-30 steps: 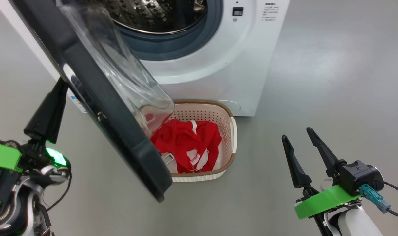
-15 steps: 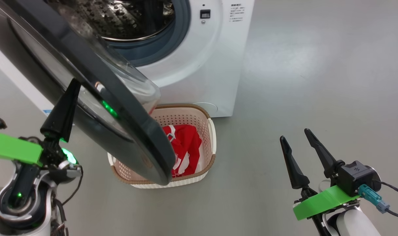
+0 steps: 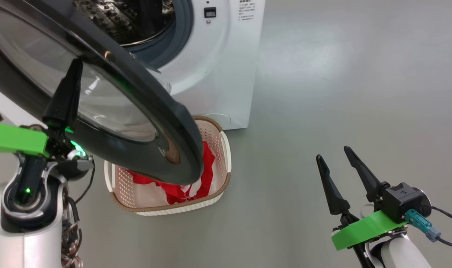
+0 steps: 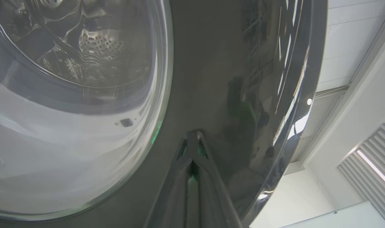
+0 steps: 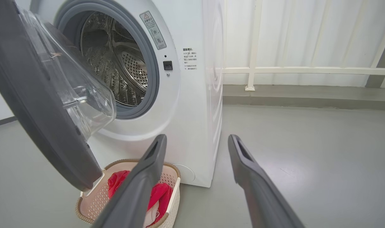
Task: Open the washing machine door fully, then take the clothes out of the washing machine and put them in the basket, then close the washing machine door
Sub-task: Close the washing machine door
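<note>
The washing machine (image 3: 218, 74) stands at the top with its steel drum (image 3: 136, 22) showing. The washing machine door (image 3: 166, 123) hangs partly open across the left, its black rim over the basket (image 3: 173, 210). Red clothes (image 3: 210, 163) lie in the basket. My left gripper (image 3: 75, 69) is shut, its tip against the door's outer face. In the left wrist view the left gripper (image 4: 195, 136) touches the glossy rim beside the glass (image 4: 68, 95). My right gripper (image 3: 332, 152) is open and holds nothing, low on the right. The right wrist view shows the right gripper (image 5: 197, 137), door (image 5: 37, 120), basket (image 5: 81, 212) and clothes (image 5: 160, 193).
Grey floor (image 3: 341, 74) stretches to the right of the machine and around the basket. A white railing (image 5: 306, 70) and a pale wall run behind, to the machine's right. A cable (image 3: 449, 214) trails from my right wrist.
The door has swung from edge-on toward the machine, its outer face now turned to me, with my shut left gripper against it. The head view has shifted. The right gripper has stayed open and still.
</note>
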{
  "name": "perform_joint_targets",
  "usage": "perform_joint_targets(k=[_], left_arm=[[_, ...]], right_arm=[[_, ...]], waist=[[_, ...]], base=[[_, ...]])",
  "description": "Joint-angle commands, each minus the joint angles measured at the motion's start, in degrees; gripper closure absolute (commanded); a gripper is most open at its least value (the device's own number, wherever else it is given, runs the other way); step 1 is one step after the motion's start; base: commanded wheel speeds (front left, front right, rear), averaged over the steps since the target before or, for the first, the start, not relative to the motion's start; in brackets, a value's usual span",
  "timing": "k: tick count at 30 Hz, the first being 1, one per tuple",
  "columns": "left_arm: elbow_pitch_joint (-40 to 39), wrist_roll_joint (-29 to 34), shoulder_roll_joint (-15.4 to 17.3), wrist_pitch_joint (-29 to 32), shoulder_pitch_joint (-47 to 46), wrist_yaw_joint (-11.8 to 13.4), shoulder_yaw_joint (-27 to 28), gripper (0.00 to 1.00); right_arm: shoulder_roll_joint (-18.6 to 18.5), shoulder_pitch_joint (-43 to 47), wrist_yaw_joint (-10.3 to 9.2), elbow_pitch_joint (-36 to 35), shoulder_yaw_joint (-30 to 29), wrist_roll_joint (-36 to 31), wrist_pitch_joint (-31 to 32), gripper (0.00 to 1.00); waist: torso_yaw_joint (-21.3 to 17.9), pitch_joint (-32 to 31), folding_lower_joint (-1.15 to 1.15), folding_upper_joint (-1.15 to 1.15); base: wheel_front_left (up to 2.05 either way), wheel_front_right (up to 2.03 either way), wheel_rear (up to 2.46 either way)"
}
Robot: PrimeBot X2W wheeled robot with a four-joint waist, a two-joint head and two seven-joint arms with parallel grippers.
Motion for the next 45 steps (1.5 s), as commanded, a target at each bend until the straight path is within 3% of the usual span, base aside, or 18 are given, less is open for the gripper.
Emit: perform_joint_targets(k=[1,26,45], left_arm=[[-0.9,0.0,0.8,-0.4,-2.7,-1.3,0.8,1.00],[9.6,1.7,2.4,-5.4,-14.0,-4.3,2.9,1.00],[13.8,1.3,3.4,-6.4,-18.7,-6.1,4.3,1.00]], right_arm=[[0.1,-2.3,0.02,-1.3,1.3,-0.1,-0.4,0.00],[0.1,-4.1,0.02,-2.1,1.4,0.9,-0.4,0.00],[0.1,-5.0,0.02,-2.3,1.3,1.3,-0.4,0.00]], waist=[[-0.6,0.4,0.00,0.00],[-7.8,5.0,0.00,0.00],[-9.5,6.8,0.00,0.00]], base=[[0.00,0.00,0.00],[0.00,0.00,0.00],[0.00,0.00,0.00]])
